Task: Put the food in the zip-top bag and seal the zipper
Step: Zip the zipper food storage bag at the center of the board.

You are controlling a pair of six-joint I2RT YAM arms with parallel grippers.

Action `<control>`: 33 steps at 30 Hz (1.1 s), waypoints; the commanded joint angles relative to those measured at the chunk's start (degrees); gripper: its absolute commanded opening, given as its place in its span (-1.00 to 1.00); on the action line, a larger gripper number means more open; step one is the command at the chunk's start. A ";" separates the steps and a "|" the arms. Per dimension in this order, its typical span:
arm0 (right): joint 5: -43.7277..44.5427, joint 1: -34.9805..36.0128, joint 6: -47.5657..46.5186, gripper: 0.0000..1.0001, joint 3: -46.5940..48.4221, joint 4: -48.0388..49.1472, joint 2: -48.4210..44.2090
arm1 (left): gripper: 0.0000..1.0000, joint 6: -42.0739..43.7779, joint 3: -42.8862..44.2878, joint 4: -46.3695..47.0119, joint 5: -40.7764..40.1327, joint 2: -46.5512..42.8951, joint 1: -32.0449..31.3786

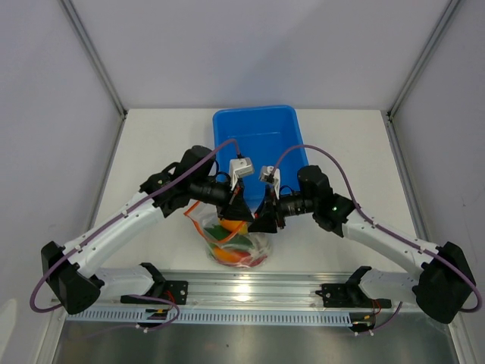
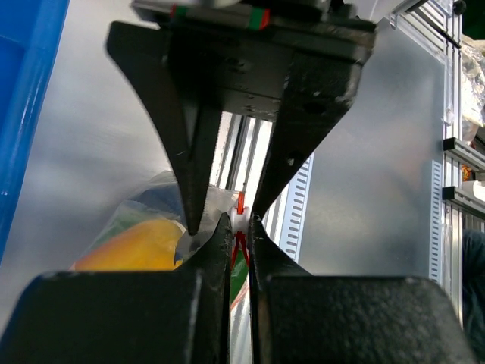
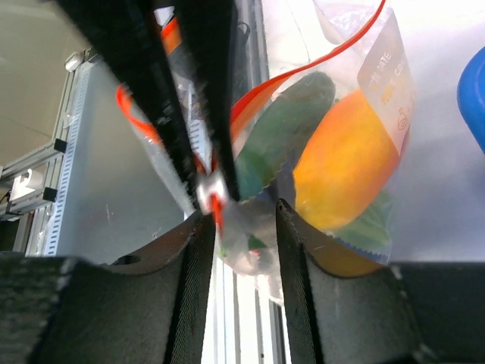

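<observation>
at the near middle of the surface [image 1: 151, 144], in front of the blue tub [image 1: 258, 133]: left jaws clenched on the zipper [image 2: 240, 203] at the bag's mouth; between the arms, zip-top bag [image 1: 241, 254] held by its mouth, loaded with food, including orange-yellow pepper [image 3: 345, 163] and green chili [image 3: 284, 121]; right jaws parted astride the bag's top edge, gripping nothing. step in hand, by judgement: sealing. next move likely calling for closing on the strip beside the left grip, then pressing along the mouth.
</observation>
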 commanded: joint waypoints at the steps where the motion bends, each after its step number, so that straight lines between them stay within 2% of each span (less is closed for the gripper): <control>1: -1.42 0.59 -1.65 -0.19 3.65 2.15 2.18 | -0.99 -0.34 1.85 1.04 1.69 0.09 -0.28; 4: -0.81 0.77 -1.30 -0.19 4.62 2.67 3.15 | -0.99 -0.34 1.94 1.12 1.87 0.26 -0.28; 6: -0.98 0.94 -0.77 -0.27 4.62 3.81 3.77 | -0.99 -0.25 1.76 1.21 2.04 0.35 -0.28; 7: -0.89 1.03 -0.42 -0.40 4.45 4.34 3.85 | -0.99 -0.25 1.94 1.21 2.04 0.52 -0.28; 8: -0.72 1.12 0.36 -0.91 4.36 5.48 4.03 | -0.99 -0.16 1.85 1.12 2.13 0.61 -0.28; 9: -0.11 1.12 0.89 -1.00 3.57 6.18 3.86 | -0.99 0.01 1.85 1.12 1.78 0.70 -0.37; 12: 3.06 1.21 3.96 -1.00 1.55 10.92 1.93 | -0.99 0.28 1.85 0.68 1.17 0.96 -0.28; 18: 9.65 1.03 11.34 -1.00 -3.55 18.84 -1.23 | -0.99 0.63 1.50 -2.65 -6.21 1.23 -0.28; 24: 16.41 0.94 15.30 -1.00 -7.77 22.18 -3.52 | -0.99 0.28 -0.95 -2.92 -9.82 -0.79 -0.28; 33: 19.93 0.77 17.69 -1.00 -8.74 23.42 -3.97 | -0.98 -0.95 -3.07 -4.85 -11.32 -4.30 -0.28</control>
